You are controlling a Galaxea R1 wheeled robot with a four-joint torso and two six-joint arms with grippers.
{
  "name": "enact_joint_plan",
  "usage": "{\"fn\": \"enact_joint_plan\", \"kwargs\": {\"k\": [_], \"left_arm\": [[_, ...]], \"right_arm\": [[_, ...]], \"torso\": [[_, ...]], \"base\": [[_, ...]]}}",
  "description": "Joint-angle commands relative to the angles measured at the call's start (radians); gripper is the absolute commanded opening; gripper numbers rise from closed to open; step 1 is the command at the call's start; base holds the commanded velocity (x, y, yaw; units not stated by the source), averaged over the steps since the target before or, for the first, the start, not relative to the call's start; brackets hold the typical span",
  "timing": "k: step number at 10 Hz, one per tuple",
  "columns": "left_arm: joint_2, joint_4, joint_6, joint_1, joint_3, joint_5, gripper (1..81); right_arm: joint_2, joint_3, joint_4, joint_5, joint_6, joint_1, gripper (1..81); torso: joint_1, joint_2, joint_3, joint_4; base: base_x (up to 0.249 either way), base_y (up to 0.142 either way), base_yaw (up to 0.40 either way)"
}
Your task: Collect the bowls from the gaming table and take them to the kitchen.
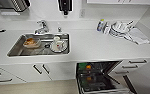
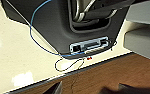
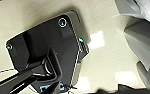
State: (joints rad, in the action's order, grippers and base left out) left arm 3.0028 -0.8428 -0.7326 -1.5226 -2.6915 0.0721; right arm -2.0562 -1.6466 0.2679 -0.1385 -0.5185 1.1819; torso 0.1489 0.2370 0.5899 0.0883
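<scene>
I face the kitchen: a white counter (image 1: pixel 91 45) with a steel sink (image 1: pixel 14 51) and white cabinets below. The built-in dishwasher (image 1: pixel 116 86) under the counter stands open. In its upper rack lie a lime green bowl (image 1: pixel 82 65) and an orange bowl (image 1: pixel 88 67), and another orange patch (image 1: pixel 88 78) shows lower down. The gaming table is out of view. Both wrist views look down on my own dark base and the floor.
A clear container of food (image 1: pixel 31 42) and a white cup on a plate (image 1: pixel 58 45) sit in the sink. A stack of white dishes (image 1: pixel 119 28), a cloth (image 1: pixel 139 37) and a bottle (image 1: pixel 100 25) stand at the counter's right. The open dishwasher door juts into the floor space.
</scene>
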Motion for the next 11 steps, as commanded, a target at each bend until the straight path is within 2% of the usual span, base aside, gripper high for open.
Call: {"fn": "enact_joint_plan", "kwargs": {"k": [1,3,4,6,9,10,11], "left_arm": [[0.012,0.001,0.009,-0.034,0.002,-0.06,81.1],[0.004,-0.022,0.015,-0.04,0.002,-0.058,81.1],[-0.025,-0.015,0.015,-0.057,0.007,-0.042,81.1],[-0.085,-0.004,0.001,-0.092,0.01,0.087,81.1],[-0.131,0.027,-0.002,-0.12,0.012,0.151,81.1],[-0.146,0.031,-0.005,-0.135,0.012,0.205,81.1],[-0.157,0.045,-0.013,-0.138,0.012,0.229,81.1]], "right_arm": [[-0.095,-0.137,0.073,0.097,0.023,0.16,81.1],[-0.169,-0.235,0.071,0.152,0.022,0.212,81.1],[-0.201,-0.271,0.07,0.162,0.02,0.218,81.1],[-0.235,-0.283,0.071,0.162,0.02,0.217,81.1],[-0.285,-0.301,0.077,0.16,0.022,0.215,81.1],[-0.301,-0.312,0.086,0.16,0.023,0.215,81.1],[-0.313,-0.32,0.094,0.16,0.022,0.216,81.1]], "torso": [[0.064,0.099,0.0,0.0],[0.108,0.17,0.0,0.0],[0.134,0.212,-0.001,0.0],[0.18,0.286,-0.001,0.0],[0.247,0.395,-0.002,0.0],[0.27,0.432,0.049,0.0],[0.291,0.467,0.095,0.0]], "base": [[0.0,0.0,0.0],[0.0,0.0,0.0],[0.0,0.0,0.0],[0.0,0.0,0.0],[0.0,0.0,0.0],[0.0,0.0,0.0],[0.0,0.0,0.0]]}}
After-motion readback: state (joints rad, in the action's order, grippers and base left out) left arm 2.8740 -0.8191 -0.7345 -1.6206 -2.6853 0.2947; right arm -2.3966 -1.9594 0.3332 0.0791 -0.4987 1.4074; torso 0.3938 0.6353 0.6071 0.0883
